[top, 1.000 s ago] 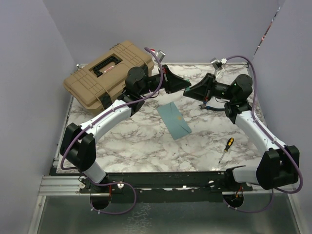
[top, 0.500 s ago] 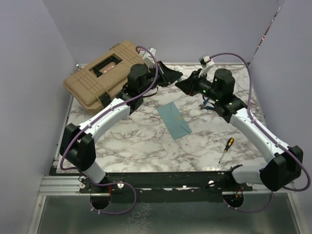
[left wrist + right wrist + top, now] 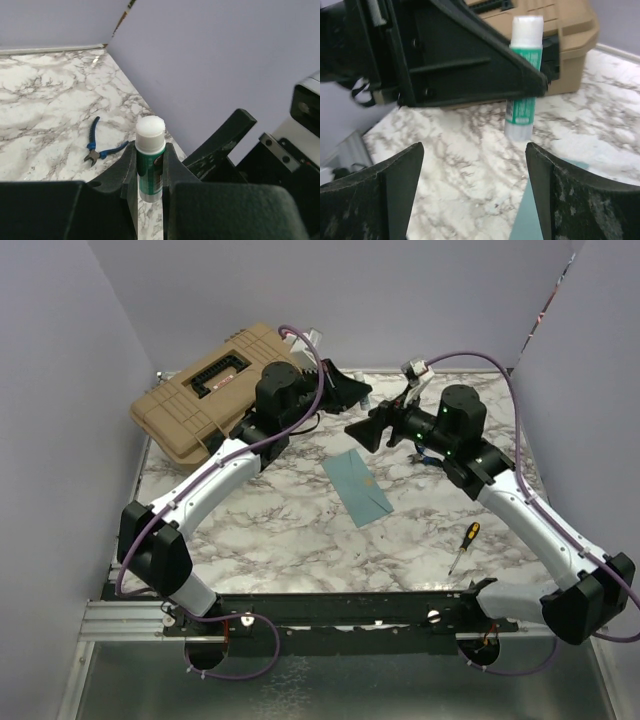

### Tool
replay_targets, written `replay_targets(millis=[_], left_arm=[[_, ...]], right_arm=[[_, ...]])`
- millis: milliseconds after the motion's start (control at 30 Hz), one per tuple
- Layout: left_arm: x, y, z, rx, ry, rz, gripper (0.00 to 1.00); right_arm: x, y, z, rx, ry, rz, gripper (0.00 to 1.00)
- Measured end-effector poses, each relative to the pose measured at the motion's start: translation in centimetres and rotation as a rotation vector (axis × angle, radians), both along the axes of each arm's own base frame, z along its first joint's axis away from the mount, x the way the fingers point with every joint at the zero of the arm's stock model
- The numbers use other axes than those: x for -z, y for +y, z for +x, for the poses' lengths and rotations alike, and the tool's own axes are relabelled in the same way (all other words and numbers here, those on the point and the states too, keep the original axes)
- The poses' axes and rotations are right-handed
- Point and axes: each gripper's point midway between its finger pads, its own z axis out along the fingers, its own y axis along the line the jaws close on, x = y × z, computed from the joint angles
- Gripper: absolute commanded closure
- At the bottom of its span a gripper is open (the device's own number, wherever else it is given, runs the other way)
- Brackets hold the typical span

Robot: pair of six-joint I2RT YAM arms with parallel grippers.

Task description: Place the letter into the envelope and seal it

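Over the last second the left gripper (image 3: 350, 392) had moved sideways clear of the right one, clamped on a white-topped green glue stick (image 3: 150, 160) that it held upright. The right gripper (image 3: 362, 433), earlier tip to tip with it, had backed off and swung left. It stood wide open and empty, facing the stick from close by. The envelope (image 3: 357, 486) lay flat on the worktop (image 3: 280, 530) beneath both grippers. No letter showed, so it was probably already inside, leaving the flap to glue.
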Motion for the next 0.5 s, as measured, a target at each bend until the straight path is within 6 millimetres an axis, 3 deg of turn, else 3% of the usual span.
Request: replay_targets(millis=[200,367,500], left_arm=[[-3.2,0.9,-2.2,0.172,-0.156,-0.036,1.00],[-5.1,0.8,-4.3,0.285,-0.233,-0.067,1.00],[-6.4,0.6,-5.8,0.345,-0.245,-0.114,1.00]], right_arm=[[-1.9,-1.4,-3.6,-0.167,0.047,0.169,0.21],[-2.7,-3.0,-3.8,-0.231,0.131,0.361,0.21],[-3.4,-2.7,-3.5,-0.300,0.206,0.530,0.32]])
